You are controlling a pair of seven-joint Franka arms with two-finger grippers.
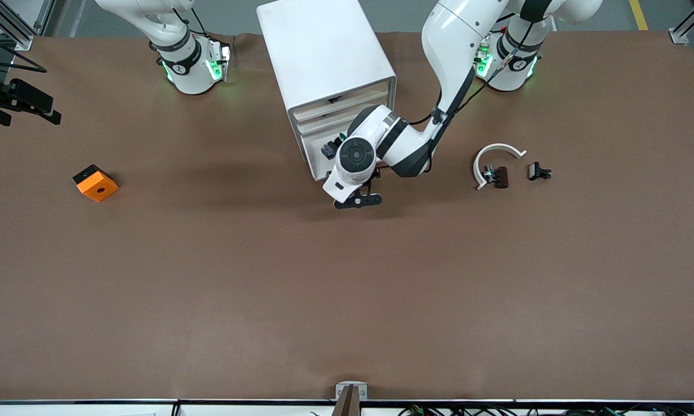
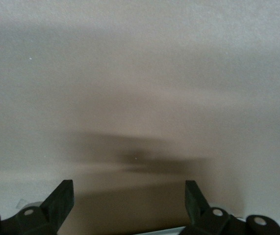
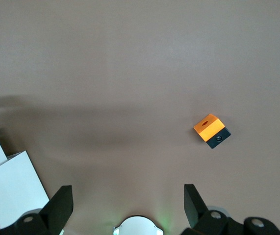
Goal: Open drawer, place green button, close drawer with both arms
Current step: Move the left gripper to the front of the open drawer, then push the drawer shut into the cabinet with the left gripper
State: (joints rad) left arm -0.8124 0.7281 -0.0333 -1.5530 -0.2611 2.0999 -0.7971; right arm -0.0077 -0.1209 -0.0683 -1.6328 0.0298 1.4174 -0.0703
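The white cabinet (image 1: pixel 324 58) stands at the middle of the table near the arms' bases. A low drawer (image 1: pixel 319 167) in its front stands pulled out a little. A small blue-grey and green part, the button (image 1: pixel 329 150), lies in it, partly hidden by the left arm's wrist. My left gripper (image 1: pixel 358 201) hangs low over the table just in front of that drawer, open and empty; the left wrist view shows its open gripper (image 2: pixel 129 188) over bare brown table. My right gripper (image 3: pixel 128 193) is open and empty, held high over its own base, waiting.
An orange cube (image 1: pixel 96 183) with a round hole lies toward the right arm's end; it also shows in the right wrist view (image 3: pixel 211 129). A white curved strip (image 1: pixel 494 153) with black-brown parts and a small black part (image 1: pixel 538 171) lie toward the left arm's end.
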